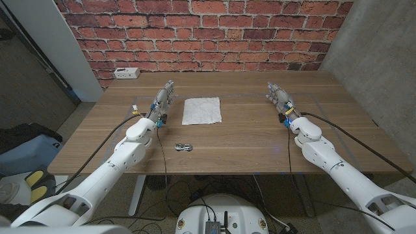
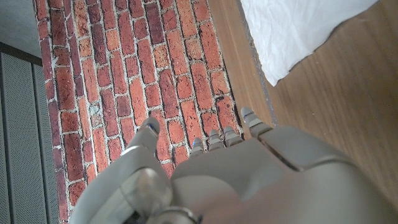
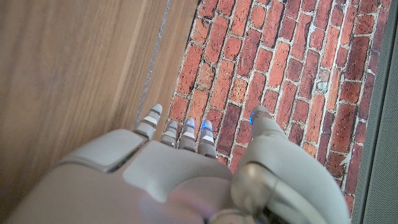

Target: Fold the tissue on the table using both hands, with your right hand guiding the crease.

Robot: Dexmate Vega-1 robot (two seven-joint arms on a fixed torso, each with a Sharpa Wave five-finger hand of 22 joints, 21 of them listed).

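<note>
The tissue (image 1: 201, 110) lies spread out on the wooden desk (image 1: 247, 140), unfolded and roughly square, with its surface a little crinkled. It sits between the 2 hands, much closer to the left one.

The left hand (image 1: 164, 99) stands just beside the tissue's edge, apart from it, with a strip of bare wood between them. Its fingers (image 2: 214, 138) reach toward the far side of the desk and the brick wall (image 1: 208, 32). They are lightly spread and hold nothing. In the left wrist view a corner of the tissue (image 2: 298, 34) shows beyond the fingertips, off to the side, lying on the wood untouched.

The right hand (image 1: 279, 96) is well apart from the tissue, across a broad stretch of bare desk. Its fingers (image 3: 177, 134) also point toward the wall, lying close together with the thumb held out to the side, and nothing is in its grasp. I cannot tell whether either hand touches the desk.

Nearer the robot than the left hand, beside its forearm, a small dark metal object (image 1: 182, 147) lies on the desk. A white power strip (image 1: 126, 73) sits at the far left corner, beyond the left hand.
</note>
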